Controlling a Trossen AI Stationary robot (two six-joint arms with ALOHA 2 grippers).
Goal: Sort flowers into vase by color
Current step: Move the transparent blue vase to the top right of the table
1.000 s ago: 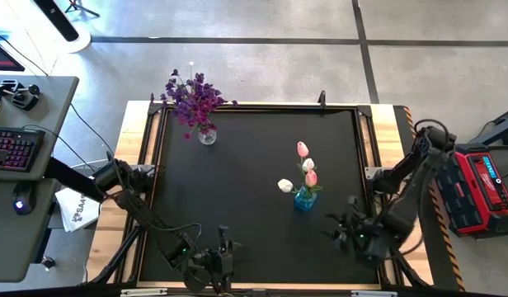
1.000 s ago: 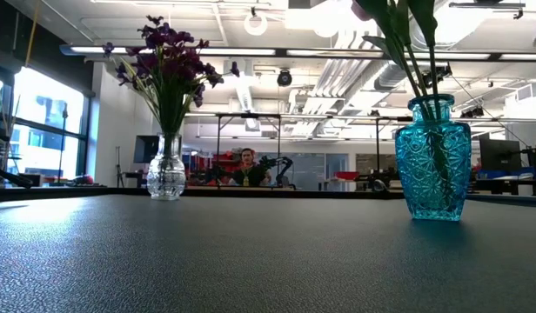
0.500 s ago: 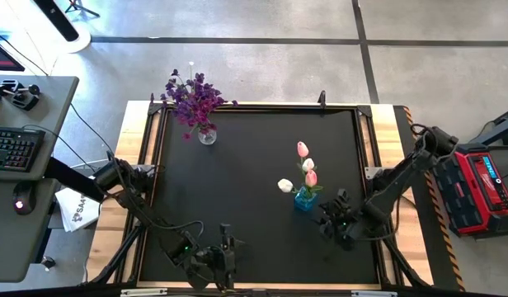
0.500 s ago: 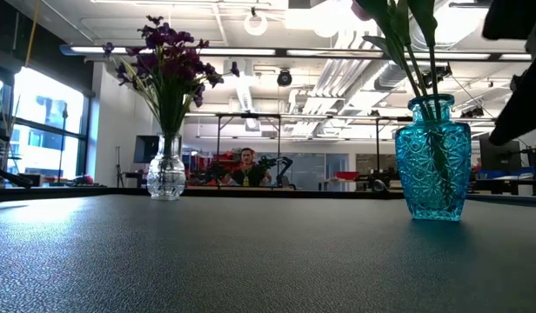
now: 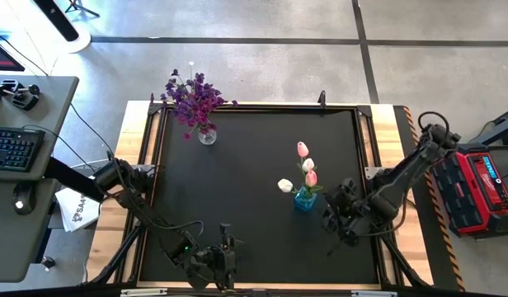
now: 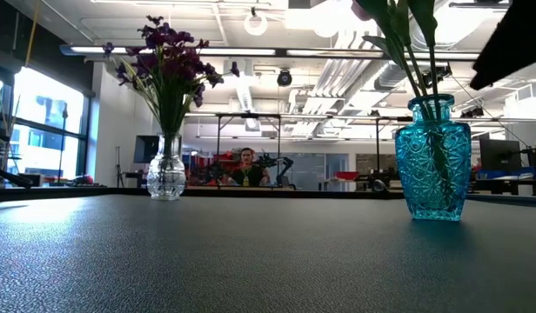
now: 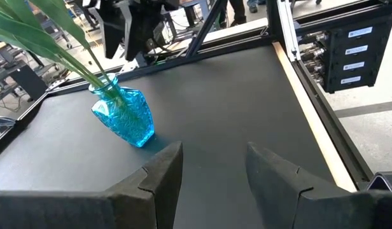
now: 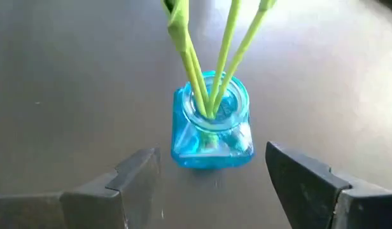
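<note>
A blue glass vase (image 5: 304,200) stands right of the table's middle and holds pink and white tulips (image 5: 304,165) by their green stems (image 8: 212,70). A clear vase (image 5: 206,136) at the far left holds purple flowers (image 5: 195,97). My right gripper (image 8: 215,184) is open just right of the blue vase (image 8: 212,124), tilted down toward it, with nothing between its fingers. My left gripper (image 7: 212,181) waits open near the front edge (image 5: 226,241).
Both vases stand upright on the black mat (image 6: 251,252), the clear vase (image 6: 166,169) far off and the blue vase (image 6: 433,156) closer. The mat between them is bare. A red case (image 5: 477,190) sits off the table's right side. A person sits in the room behind.
My right gripper has swung from the table's near right corner toward the blue vase, going left and slightly farther in, and now faces the vase. The vases and flowers have not moved.
</note>
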